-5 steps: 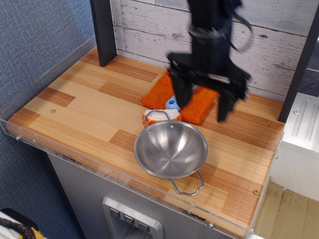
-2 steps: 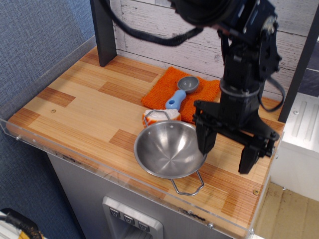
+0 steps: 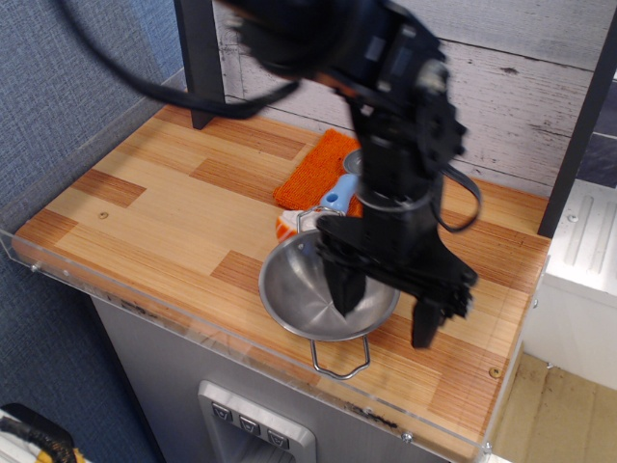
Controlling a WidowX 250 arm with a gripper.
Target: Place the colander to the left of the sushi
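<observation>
Wide-open, empty gripper [image 3: 386, 309] straddles the colander [image 3: 313, 294] rim; light, rigid, slippery steel, best pinched at the rim beneath it.

One colander [image 3: 307, 289], steel, with two wire loop handles showing, one at its near rim, one at its far rim. One sushi [image 3: 285, 227], mostly hidden. One orange cloth [image 3: 313, 174]. One blue-handled scoop [image 3: 335, 197], partly hidden. One end effector [image 3: 386, 304], two fingers. One desk [image 3: 164, 207]. Two dark posts.
</observation>
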